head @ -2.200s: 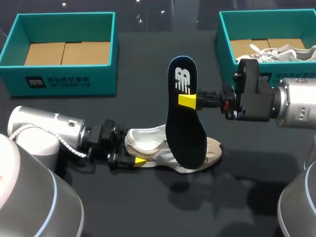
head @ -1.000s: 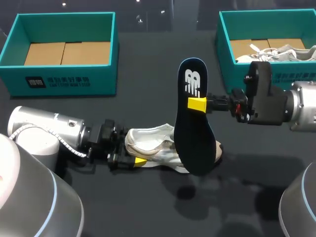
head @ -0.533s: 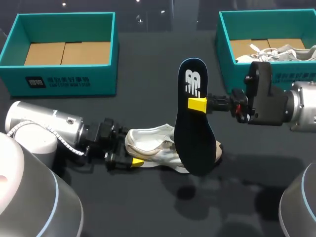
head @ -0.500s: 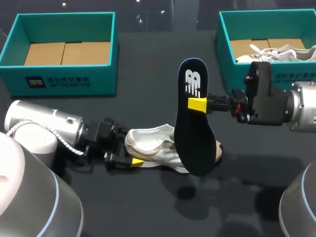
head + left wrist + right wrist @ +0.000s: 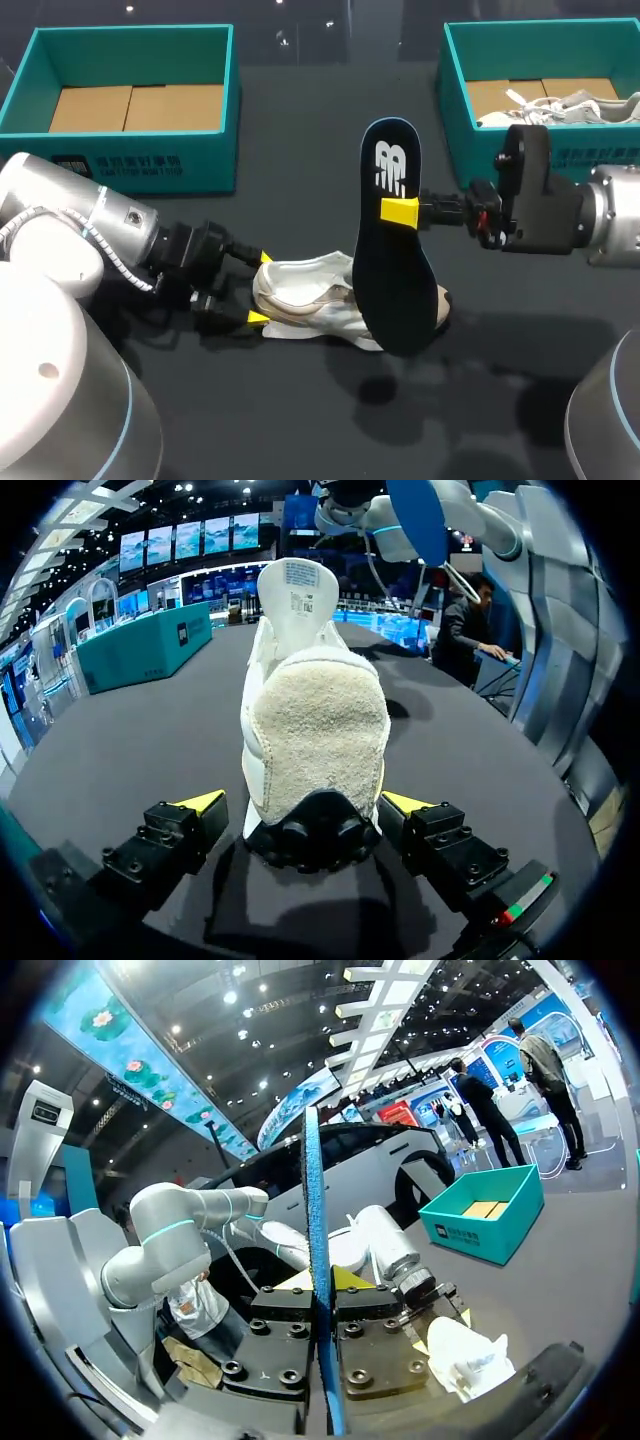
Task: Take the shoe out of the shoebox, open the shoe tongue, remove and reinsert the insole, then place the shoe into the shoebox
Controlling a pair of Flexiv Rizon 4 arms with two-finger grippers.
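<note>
Left gripper [image 5: 260, 288] is sitting low on the black table [image 5: 300, 430], right at the heel of the white sneaker [image 5: 310, 298]. Its jaws are spread. In the left wrist view the gripper [image 5: 302, 805] has one yellow tip on each side of the heel, and there's a visible gap on the left side, so it isn't actually holding the sneaker [image 5: 315, 705]. The fuzzy heel counter faces the camera and the tongue stands up behind it.

Right gripper [image 5: 402, 211] comes in from the right and is clamped on the dark navy insole [image 5: 388, 285], roughly at mid-length. The insole stands nearly upright, with the white-logo heel end up and the toe end down. From the head view that lower end overlaps the toe of the sneaker, but I honestly can't tell if they're touching. In the right wrist view the insole [image 5: 312, 1190] is edge-on, pinched between both fingers of the gripper [image 5: 322, 1285], and the sneaker [image 5: 465, 1355] lies on the table ahead of it.

The sneaker lies on its sole with its heel toward the left arm, near the middle of the table. It's well apart from both teal shoeboxes at the far side. The left shoebox [image 5: 120, 165] shows just its cardboard floor. The right shoebox [image 5: 455, 95] has another white shoe [image 5: 565, 105] with laces in it.
</note>
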